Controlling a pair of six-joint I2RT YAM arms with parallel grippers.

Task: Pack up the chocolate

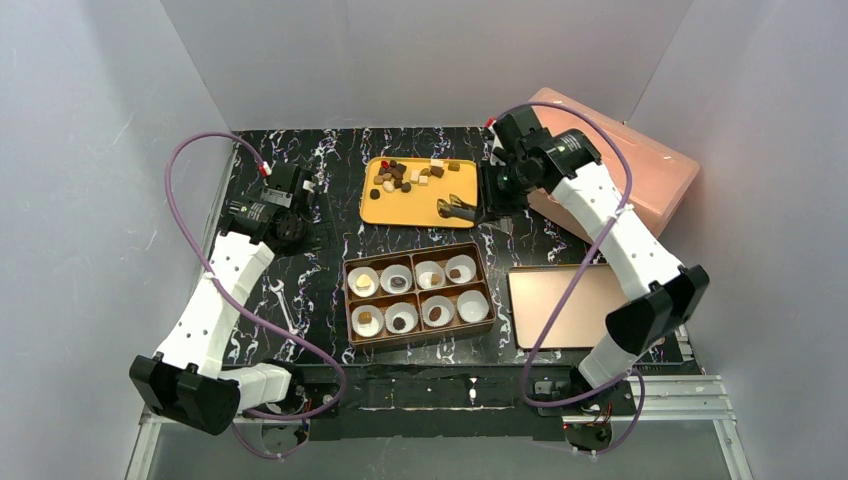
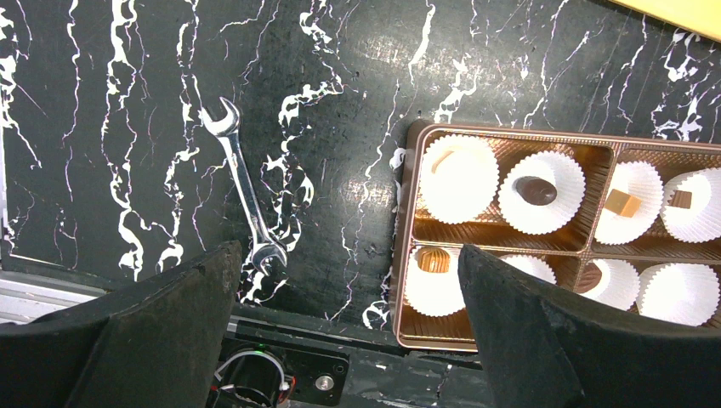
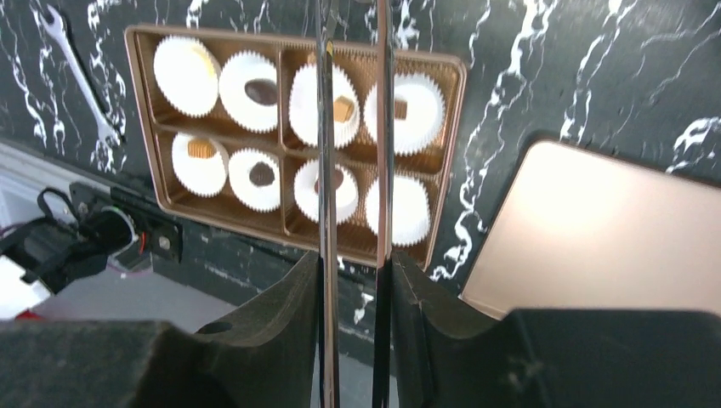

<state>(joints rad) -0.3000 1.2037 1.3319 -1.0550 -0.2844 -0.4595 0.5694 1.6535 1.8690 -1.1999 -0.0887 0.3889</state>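
Chocolate pieces [image 1: 408,175] heaped on yellow tray [image 1: 400,212], far side of counter [image 1: 320,180]; some in paper cups [image 1: 473,305] of box [image 1: 347,300]. Right fingers [image 3: 285,314] clamp tongs [image 1: 457,208] over the tray's right edge. Left fingers [image 2: 170,323] wide apart, empty, near wrench [image 1: 283,303].

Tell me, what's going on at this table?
The right pincer grips metal tongs at the yellow tray of loose chocolate. The box has seven filled paper cups and one empty cup. The left pincer hangs open, idle, near a wrench.
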